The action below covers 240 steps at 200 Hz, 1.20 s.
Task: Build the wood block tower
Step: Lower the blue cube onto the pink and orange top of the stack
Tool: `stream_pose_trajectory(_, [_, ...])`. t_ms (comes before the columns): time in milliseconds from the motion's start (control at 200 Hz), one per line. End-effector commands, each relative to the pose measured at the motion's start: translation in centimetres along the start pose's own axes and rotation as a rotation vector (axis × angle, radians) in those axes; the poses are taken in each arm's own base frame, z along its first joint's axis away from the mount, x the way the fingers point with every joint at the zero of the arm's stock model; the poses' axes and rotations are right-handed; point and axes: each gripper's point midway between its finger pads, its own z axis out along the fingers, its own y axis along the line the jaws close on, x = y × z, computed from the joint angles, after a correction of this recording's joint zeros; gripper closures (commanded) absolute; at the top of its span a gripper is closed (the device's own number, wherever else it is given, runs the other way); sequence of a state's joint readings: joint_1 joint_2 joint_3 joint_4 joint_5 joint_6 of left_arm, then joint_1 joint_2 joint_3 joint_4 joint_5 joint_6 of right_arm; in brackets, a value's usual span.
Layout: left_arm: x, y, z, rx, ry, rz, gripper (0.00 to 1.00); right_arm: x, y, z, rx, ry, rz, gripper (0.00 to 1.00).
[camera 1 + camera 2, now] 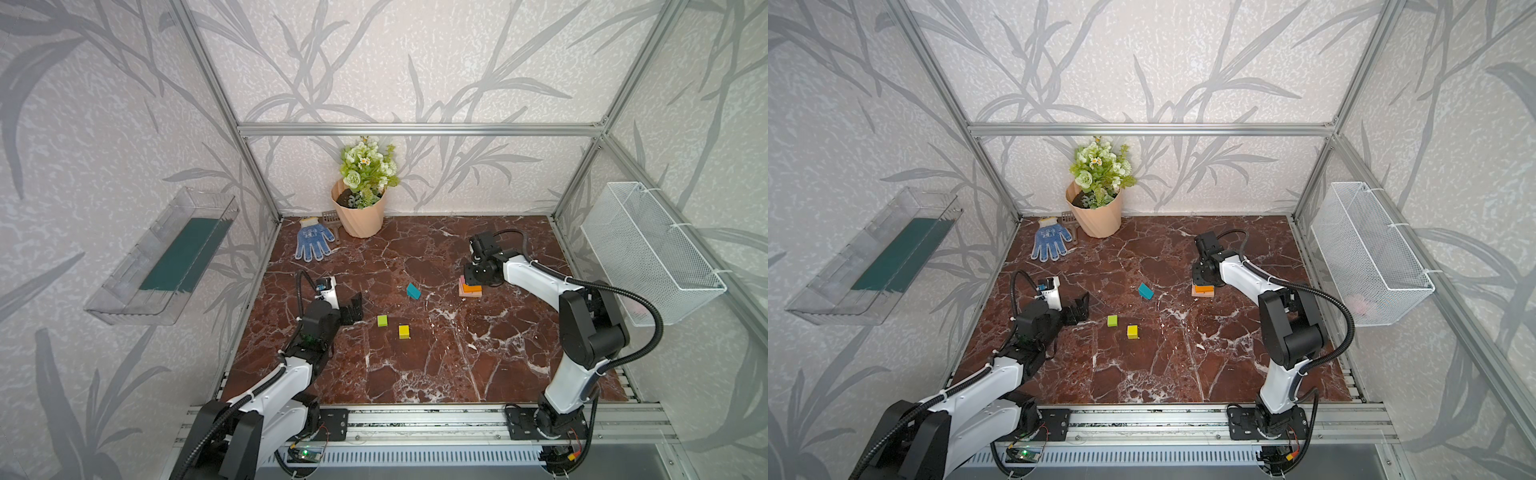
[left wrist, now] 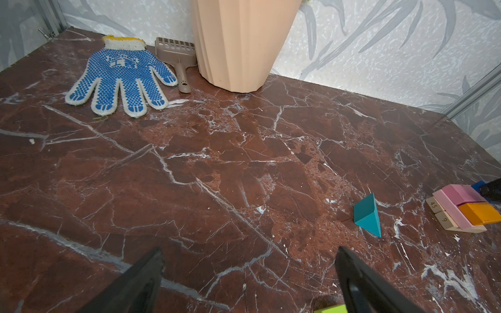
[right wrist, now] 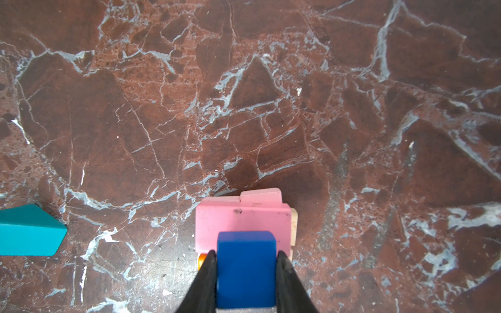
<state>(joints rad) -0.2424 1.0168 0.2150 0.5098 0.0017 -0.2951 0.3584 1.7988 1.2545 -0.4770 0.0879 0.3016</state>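
Presently: blue cube (image 3: pixel 245 268), pinched between the narrowly set jaws of the right gripper (image 3: pixel 246 253), just over the tower (image 1: pixel 469 289) of plain-wood, pink and orange blocks, right of centre in a top view. Right arm: elbow raised, wrist pointing down. Left gripper (image 1: pixel 352 309): jaws wide, empty, left of centre, arm stretched low, near the lime cube (image 1: pixel 382 320). Yellow cube (image 1: pixel 403 331) and teal block (image 1: pixel 413 291): loose at mid-frame.

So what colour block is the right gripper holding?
A blue block, best seen in right wrist view.
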Motion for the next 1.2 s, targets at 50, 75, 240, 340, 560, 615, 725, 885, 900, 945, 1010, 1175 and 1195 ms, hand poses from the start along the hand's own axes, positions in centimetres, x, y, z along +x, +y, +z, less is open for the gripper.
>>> stream_pose_trajectory(50, [-2.2, -0.8, 0.0, 0.018, -0.058, 0.008, 0.0, 0.5, 0.1, -0.2, 0.005, 0.017, -0.012, 0.89])
stream_pose_trajectory(75, [-2.1, -0.8, 0.1, 0.018, -0.057, 0.009, 0.01, 0.4, 0.0, -0.3, 0.006, 0.015, -0.011, 0.88])
stream_pose_trajectory(240, [-2.2, -0.8, 0.1, 0.017, -0.058, 0.009, 0.01, 0.7, -0.1, -0.4, 0.013, 0.018, -0.012, 0.87])
stream_pose_trajectory(340, [-2.2, -0.7, 0.1, 0.017, -0.058, 0.009, 0.01, 0.9, -0.1, -0.2, 0.012, 0.025, -0.016, 0.87])
stream_pose_trajectory(560, [-2.2, -0.8, 0.1, 0.017, -0.059, 0.009, 0.0, 1.2, 0.2, 0.2, 0.014, 0.037, -0.027, 0.87])
stream_pose_trajectory(615, [-2.1, -0.7, 0.1, 0.013, -0.057, 0.009, 0.01, 1.3, 0.2, 0.2, 0.017, 0.038, -0.028, 0.87])
stream_pose_trajectory(725, [-2.2, -0.7, 0.1, 0.016, -0.058, 0.009, 0.0, 1.3, 0.3, 0.1, 0.019, 0.038, -0.033, 0.87])
stream_pose_trajectory(885, [-2.2, -0.7, 0.1, 0.016, -0.058, 0.009, 0.01, 1.6, 0.1, 0.4, 0.035, 0.046, -0.037, 0.87])
stream_pose_trajectory(900, [-2.2, -0.7, 0.1, 0.015, -0.059, 0.009, 0.01, 1.6, 0.1, 0.4, 0.037, 0.047, -0.037, 0.87])
stream_pose_trajectory(945, [-2.2, -0.7, 0.1, 0.015, -0.057, 0.008, 0.01, 1.7, 0.0, 0.5, 0.042, 0.052, -0.04, 0.87])
stream_pose_trajectory(1010, [-2.2, -0.7, 0.1, 0.015, -0.057, 0.009, 0.01, 1.8, -0.1, 0.6, 0.046, 0.055, -0.041, 0.87])
stream_pose_trajectory(1175, [-2.2, -0.8, 0.1, 0.017, -0.059, 0.009, 0.01, 2.0, 0.0, 0.8, 0.049, 0.062, -0.047, 0.87])
stream_pose_trajectory(1195, [-2.2, -0.8, 0.1, 0.016, -0.059, 0.008, 0.01, 2.1, 0.0, 0.9, 0.049, 0.063, -0.048, 0.87])
